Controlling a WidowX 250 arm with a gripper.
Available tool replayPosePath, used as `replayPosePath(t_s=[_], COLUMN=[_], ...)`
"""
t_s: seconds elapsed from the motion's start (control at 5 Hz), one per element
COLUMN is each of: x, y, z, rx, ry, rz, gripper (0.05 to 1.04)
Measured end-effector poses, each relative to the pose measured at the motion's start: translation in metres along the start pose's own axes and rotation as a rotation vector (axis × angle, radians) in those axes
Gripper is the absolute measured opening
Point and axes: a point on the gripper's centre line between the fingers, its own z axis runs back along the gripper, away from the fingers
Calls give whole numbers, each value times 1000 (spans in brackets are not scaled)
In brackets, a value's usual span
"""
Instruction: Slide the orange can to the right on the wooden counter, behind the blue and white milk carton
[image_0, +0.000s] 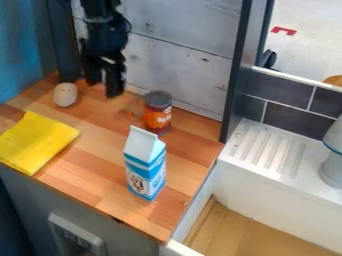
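Black two-finger gripper (104, 89) hangs at far left, spread, nothing pinched, between the speckled off-white egg-shaped thing (65, 95) and the orange-labelled dark can (158, 113). Imo, square up before lowering, or something gets knocked.

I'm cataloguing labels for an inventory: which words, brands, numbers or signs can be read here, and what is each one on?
None that I can quote with certainty.
Jar: pale lettering on its orange label, too small to read reliably.
Blue and white carton: a round dark emblem and small print, too small to read.
Panel on the cabinet front: faint markings, unreadable.
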Motion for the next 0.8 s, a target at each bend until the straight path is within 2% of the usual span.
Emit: replayPosePath(t_s=[0.2,0.4,0.6,0.8], x=[-16,-45,-77,-101], y=[19,47,65,73], z=[8,14,10,16], rx=[87,111,69,50], ry=[79,153,204,198], rz=[22,104,170,197], gripper=[1008,1008,1008,1008])
